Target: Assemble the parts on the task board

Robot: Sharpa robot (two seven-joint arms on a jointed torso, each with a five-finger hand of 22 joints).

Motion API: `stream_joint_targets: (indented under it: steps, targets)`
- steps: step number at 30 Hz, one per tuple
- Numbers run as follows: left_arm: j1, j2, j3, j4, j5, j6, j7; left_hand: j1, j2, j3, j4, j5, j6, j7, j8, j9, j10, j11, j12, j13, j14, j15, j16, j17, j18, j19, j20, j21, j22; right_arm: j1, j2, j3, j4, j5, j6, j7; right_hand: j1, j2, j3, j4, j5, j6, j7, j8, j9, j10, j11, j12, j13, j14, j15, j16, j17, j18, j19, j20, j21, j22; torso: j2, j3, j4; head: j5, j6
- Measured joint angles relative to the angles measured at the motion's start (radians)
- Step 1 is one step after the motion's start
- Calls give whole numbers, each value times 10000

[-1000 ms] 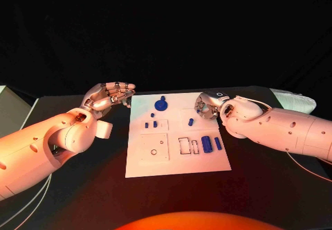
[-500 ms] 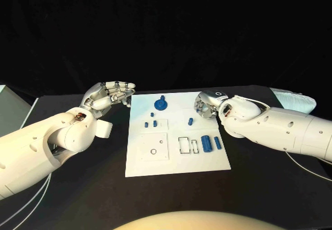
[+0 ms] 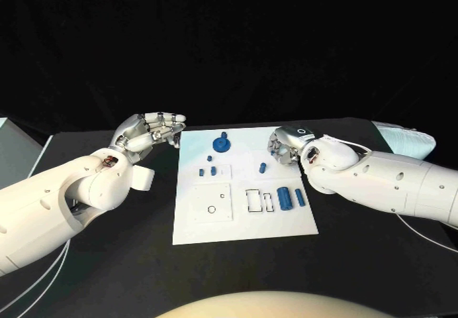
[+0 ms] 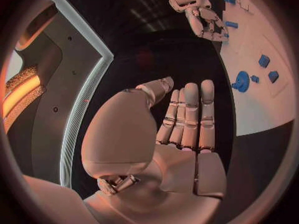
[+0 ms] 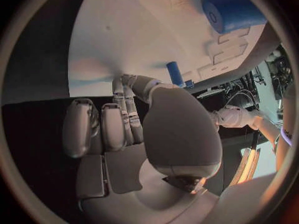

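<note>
The white task board [image 3: 243, 222] lies mid-table. It carries a round blue part [image 3: 222, 144], small blue pegs [image 3: 208, 171], one peg [image 3: 263, 168] and a large blue cylinder [image 3: 284, 198]. My right hand [image 3: 286, 150] hovers over the board's far right part, fingers bent down toward it. In the right wrist view the fingertips [image 5: 127, 82] sit just short of the peg [image 5: 175, 73] and grip a small blue part, with the cylinder [image 5: 233, 12] beyond. My left hand [image 3: 151, 134] is off the board's far left corner and holds nothing; its fingers [image 4: 190, 114] lie side by side.
A pale box [image 3: 12, 151] stands at the table's left edge. A white object [image 3: 410, 139] lies at the far right. Bare black table [image 3: 114, 265] surrounds the board.
The right hand has not moved. The left hand and the blue parts have not moved.
</note>
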Motion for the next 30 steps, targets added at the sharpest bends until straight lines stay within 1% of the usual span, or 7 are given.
stream_joint_targets:
  steps: [4,5,6,10,16,24,30]
  targets:
    - [0,0,0,-38,-1,-7,0,0,0,0,0,0,0,0,0,0,0,0,-33,0,0,0,0,0,-1,0,0,0,0,-8,-119,1,171,-9,-335,-22,-11,11,3,-4,42,-1,-1,-3,4,0,0,0,13,0,0,0,0,0,0,0,58,32,-3,0,0,2,13]
    - [-1,0,0,-47,-1,-9,0,0,0,0,0,0,0,0,0,0,0,0,-33,0,0,0,0,0,0,0,0,0,0,-11,-150,6,216,-8,-418,-24,-11,11,3,-5,44,-2,-1,-3,5,0,0,0,18,0,1,0,13,-22,0,0,58,41,-5,0,0,2,14]
    - [-1,0,0,-58,-1,-11,0,0,0,0,0,0,0,0,0,0,0,0,-33,0,0,0,-2,0,0,0,0,0,0,-12,-182,14,263,-5,-501,-24,-11,11,4,-5,46,-2,-1,-3,7,0,0,0,22,-3,-2,26,26,-117,0,0,58,62,-8,0,-1,3,16]
    - [-1,4,0,-130,-1,-23,1,0,0,0,0,0,0,0,0,-12,0,0,-33,-15,0,0,-38,-9,0,36,36,0,-12,11,-317,91,508,47,-907,-20,-11,11,-9,-17,49,-4,-3,45,64,0,0,-1,28,-35,-34,41,36,-156,0,0,105,73,-21,0,0,13,27]
    - [-3,6,0,-188,-1,-44,5,0,0,-27,-28,0,-37,36,0,-22,-37,37,-33,-36,0,0,-38,-16,0,36,36,-32,-32,62,-591,189,943,208,-1273,9,-11,11,8,-36,50,-20,-18,48,63,0,0,-1,30,-35,-34,41,59,-156,0,0,105,101,-22,-1,-5,40,61]
    - [-10,24,0,-203,1,-67,8,0,0,-27,-28,0,-37,36,0,-32,-36,36,-32,-39,0,0,-38,-21,0,36,36,-38,-35,102,-977,249,1996,480,-1543,32,-11,9,17,-46,50,-27,-25,46,55,1,0,-2,30,-35,-34,79,70,-156,-1,0,104,101,-13,-10,-29,117,115]
    - [-67,59,3,-180,3,-75,11,0,0,-26,-28,0,-60,59,0,-31,-36,37,-32,-47,0,0,-38,-21,0,36,35,-38,-44,28,-901,234,2800,549,-1573,67,-11,8,17,-46,50,34,-33,38,56,35,-33,-20,29,-35,-34,79,69,-155,-1,0,104,122,-13,-18,-31,302,130]
